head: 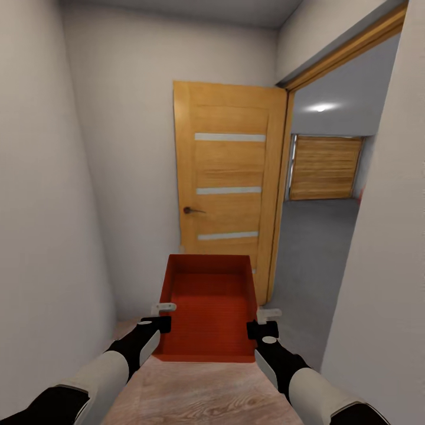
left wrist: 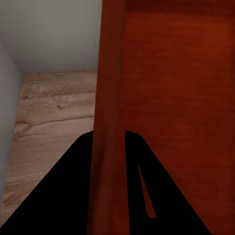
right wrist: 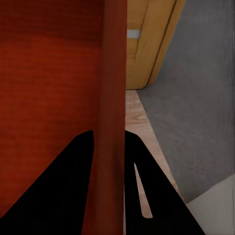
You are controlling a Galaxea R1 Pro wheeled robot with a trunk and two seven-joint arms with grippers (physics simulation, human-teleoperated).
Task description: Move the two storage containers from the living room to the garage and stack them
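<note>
I hold one red-orange storage container (head: pixel 206 310) level in front of me, open side up and empty. My left gripper (head: pixel 160 317) is shut on its left wall (left wrist: pixel 108 98), one finger on each side of it. My right gripper (head: pixel 262 321) is shut on its right wall (right wrist: pixel 113 98) in the same way. I am in a narrow hallway with pale wood planks (head: pixel 195 395) underfoot. Through the doorway at the right lies the garage, with its dark grey floor (head: pixel 316 248) and a wooden plank door (head: pixel 324 168) at the far end.
An orange wooden door (head: pixel 230 189) stands open straight ahead, against the end wall. White walls close in on the left (head: pixel 41 224) and near right (head: pixel 383 283). A sliver of red (head: pixel 361 192) shows at the doorway's right edge.
</note>
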